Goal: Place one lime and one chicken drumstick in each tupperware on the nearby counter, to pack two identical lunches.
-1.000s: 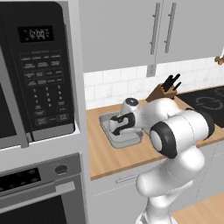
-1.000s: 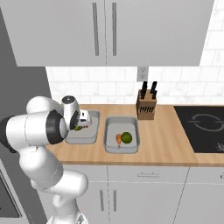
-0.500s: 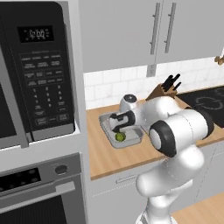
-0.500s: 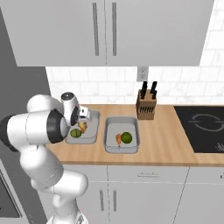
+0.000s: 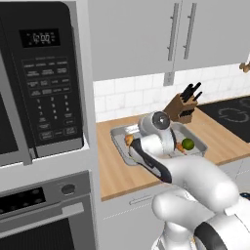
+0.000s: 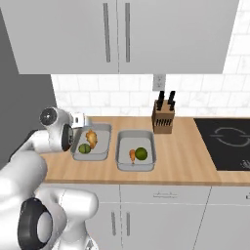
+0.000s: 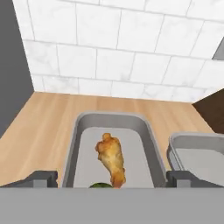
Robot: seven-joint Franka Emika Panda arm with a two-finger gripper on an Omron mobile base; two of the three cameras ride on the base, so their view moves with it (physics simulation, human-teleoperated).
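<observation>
gripper (image 7: 112,178) spread wide, nothing held; chicken drumstick (image 7: 111,158) dead ahead at 12 in the tupperware (image 7: 144,127), bone end pointing back at the fingers

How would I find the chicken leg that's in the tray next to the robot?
Find the wooden knife block on the counter. Two grey trays sit to its left; take the far one, beside the robot's claw. Its drumstick is the bigger, paler one, lying above a lime.

White tiled backsplash (image 6: 195,97), grey upper cabinets (image 6: 122,34) — black microwave (image 5: 36,83) and oven (image 5: 44,215) alongside.
</observation>
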